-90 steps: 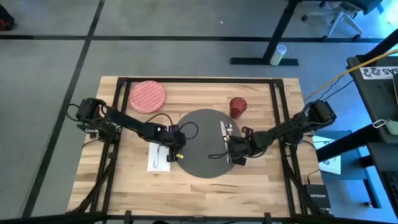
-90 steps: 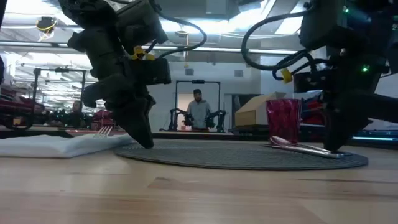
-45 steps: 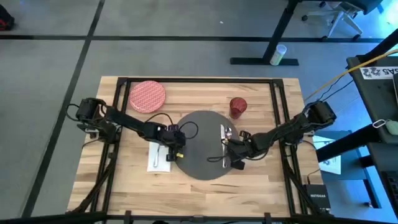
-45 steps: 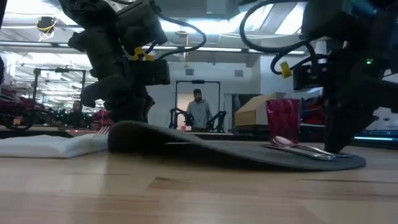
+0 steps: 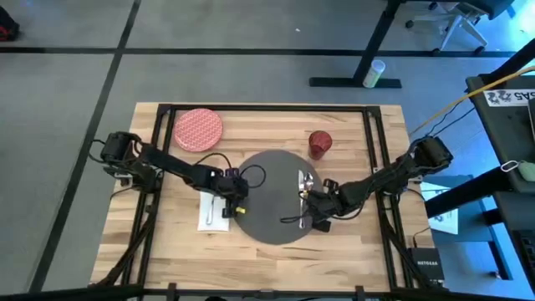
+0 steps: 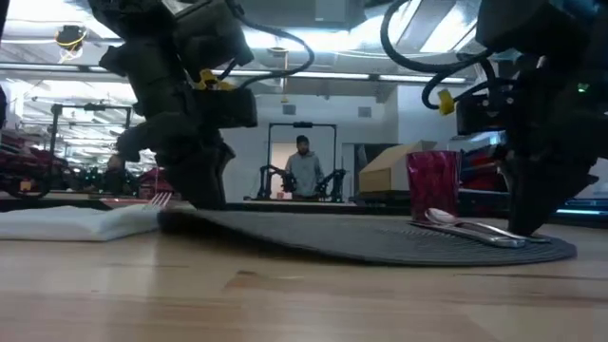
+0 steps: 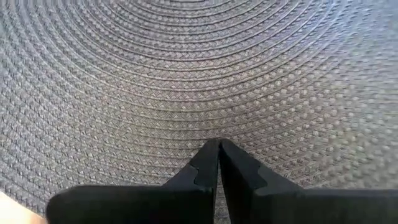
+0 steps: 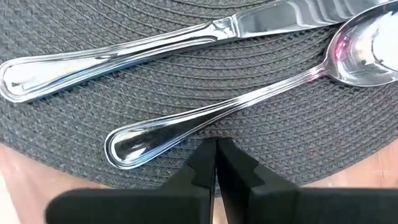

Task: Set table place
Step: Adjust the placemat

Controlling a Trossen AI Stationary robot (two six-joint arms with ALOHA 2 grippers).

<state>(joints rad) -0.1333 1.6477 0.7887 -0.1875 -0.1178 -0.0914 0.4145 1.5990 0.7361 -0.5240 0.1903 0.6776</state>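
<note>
**Both hands pinched the mat's rim, cutlery riding on top**

The mat (image 5: 276, 194) lay mid-bench, the left hand (image 5: 235, 208) clamped on its rim at 9 o'clock and the right hand (image 5: 318, 219) clamped at about 4 o'clock. It looked light, woven and floppy: in the low view the left edge sat lifted off the bench (image 5: 351, 251). The rim seemed the only sound grip. The knife (image 8: 155, 43) and spoon (image 8: 249, 99) lay loose and slick on it, likely to slide if tilted. The plate (image 5: 198, 129) sat at 11 o'clock, the cup (image 5: 320, 143) at 1, the napkin (image 5: 212, 214) beside the left hand.
</note>
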